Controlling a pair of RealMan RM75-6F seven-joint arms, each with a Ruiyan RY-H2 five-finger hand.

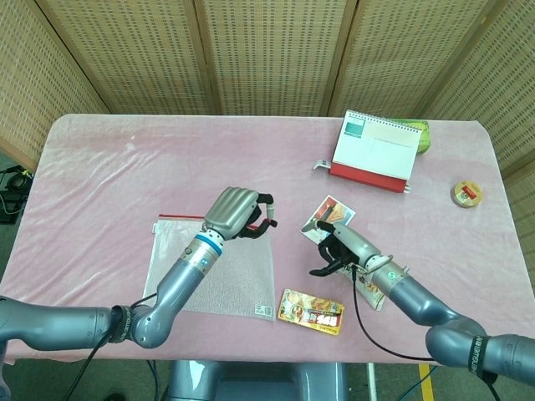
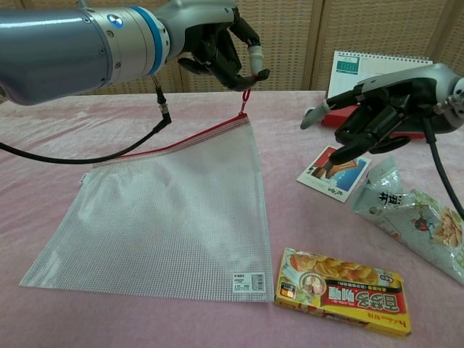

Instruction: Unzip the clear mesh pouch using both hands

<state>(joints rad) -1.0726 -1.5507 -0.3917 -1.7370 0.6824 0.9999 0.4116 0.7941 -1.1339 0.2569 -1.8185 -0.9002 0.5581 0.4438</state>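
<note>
In chest view, zipper pull pinched by left hand, head view hides it

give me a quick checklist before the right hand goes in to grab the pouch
1. Left hand pinches the red zipper pull: ok, the pull hangs from its fingertips.
2. Zipper already open: not ok, the red zip line looks closed along the top edge.
3. Right hand holds the mesh pouch: not ok, it hovers apart from the pouch with nothing in it.
4. Pouch corner reachable: ok, the corner below the pull is lifted and nothing covers it.
5. Clutter in the right hand's path: ok, the photo card and snack bag lie below and beside it, not between it and the pouch.
6. Curry box touching the pouch: cannot tell.
</note>
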